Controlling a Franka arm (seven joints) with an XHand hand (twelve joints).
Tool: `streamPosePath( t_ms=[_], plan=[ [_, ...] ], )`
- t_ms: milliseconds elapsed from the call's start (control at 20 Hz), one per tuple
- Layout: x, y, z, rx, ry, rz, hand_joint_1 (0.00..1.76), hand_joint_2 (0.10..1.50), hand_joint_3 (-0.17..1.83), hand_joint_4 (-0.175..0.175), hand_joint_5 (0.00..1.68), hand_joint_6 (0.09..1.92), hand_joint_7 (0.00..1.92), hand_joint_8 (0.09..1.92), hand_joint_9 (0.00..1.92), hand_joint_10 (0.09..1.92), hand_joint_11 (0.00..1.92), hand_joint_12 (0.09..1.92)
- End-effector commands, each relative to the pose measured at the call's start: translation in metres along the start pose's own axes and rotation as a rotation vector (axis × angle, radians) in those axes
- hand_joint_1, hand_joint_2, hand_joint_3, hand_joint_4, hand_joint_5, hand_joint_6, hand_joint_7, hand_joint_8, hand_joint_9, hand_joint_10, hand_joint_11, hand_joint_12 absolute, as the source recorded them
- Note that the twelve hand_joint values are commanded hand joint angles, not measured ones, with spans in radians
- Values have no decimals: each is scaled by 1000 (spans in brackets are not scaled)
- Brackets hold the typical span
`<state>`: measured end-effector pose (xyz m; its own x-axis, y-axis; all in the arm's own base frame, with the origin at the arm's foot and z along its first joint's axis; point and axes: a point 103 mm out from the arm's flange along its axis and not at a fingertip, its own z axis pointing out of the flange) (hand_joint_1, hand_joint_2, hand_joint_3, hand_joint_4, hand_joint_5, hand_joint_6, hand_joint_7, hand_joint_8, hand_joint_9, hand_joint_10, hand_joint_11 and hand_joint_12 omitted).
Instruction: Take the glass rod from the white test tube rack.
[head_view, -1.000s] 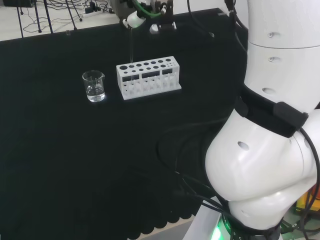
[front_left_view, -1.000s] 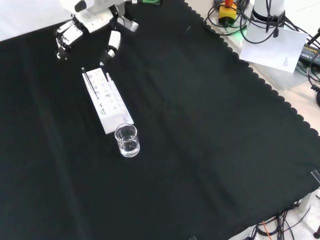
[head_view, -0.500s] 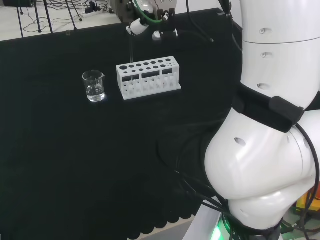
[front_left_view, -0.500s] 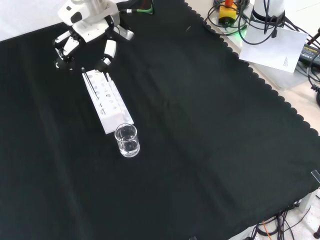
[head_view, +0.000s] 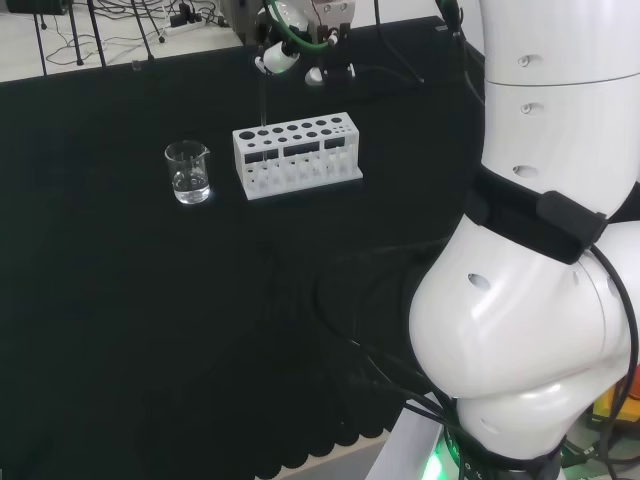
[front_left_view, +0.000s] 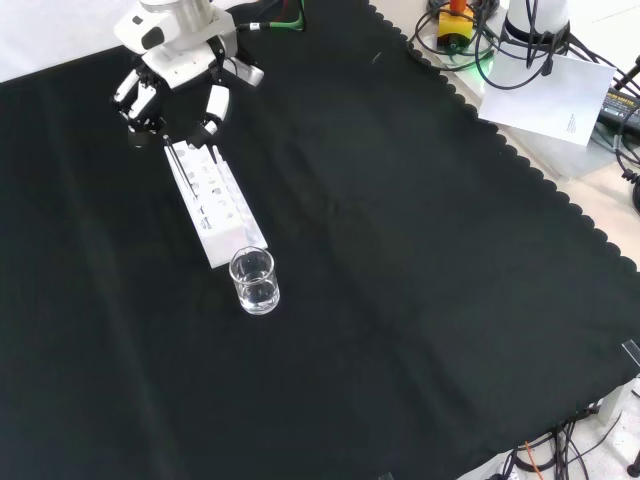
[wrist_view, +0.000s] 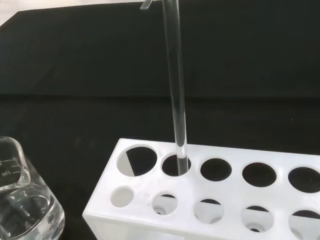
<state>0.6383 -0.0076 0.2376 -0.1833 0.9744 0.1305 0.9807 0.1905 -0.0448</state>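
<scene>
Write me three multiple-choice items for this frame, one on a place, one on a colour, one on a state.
1. In the wrist view, where does the glass rod stand?
A. In a hole of the back row near one end of the white test tube rack
B. Inside the beaker
C. Flat on the cloth

2. What colour is the cloth on the bench?
A. White
B. Black
C. Green

3. What is the state of the beaker beside the rack?
A. Tipped on its side
B. Upside down
C. Upright, with clear liquid in it

Answers:
1. A: the wrist view shows the rod rising upright out of the second hole from the rack's end.
2. B: both the head and front views show black cloth.
3. C: the head view shows it standing with liquid at the bottom.
</scene>
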Motion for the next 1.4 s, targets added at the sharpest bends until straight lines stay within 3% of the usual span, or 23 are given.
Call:
streamPosePath(
  t_ms=[50,550,600,700,800,950,1150,1400],
  plan=[
    [7,0,0,-17,-13,-30,828,853,570,-175,577,923,1157,896,1222,818,558,1301],
    [16,6,4,2,-51,-41,927,818,645,-175,700,957,1295,841,1392,765,685,1259],
    [15,6,5,3,-58,-38,958,814,651,-175,730,953,1319,832,1423,757,767,1233],
    [15,8,6,-4,-69,-37,1072,948,408,-175,844,1079,1363,828,1483,749,976,1147],
    [15,9,6,-4,-70,-40,1128,1010,256,-175,922,1075,1392,840,1514,750,1157,1028],
    [15,11,6,-10,-57,-44,1247,906,389,-175,993,1013,1128,978,1507,775,1292,885],
    [15,13,5,-2,-53,-55,1268,851,502,-175,992,1043,1058,1050,1519,784,1324,829],
    [12,14,5,13,-50,-58,1257,1079,121,-175,800,1114,1079,1060,1532,800,1415,761]
  ],
)
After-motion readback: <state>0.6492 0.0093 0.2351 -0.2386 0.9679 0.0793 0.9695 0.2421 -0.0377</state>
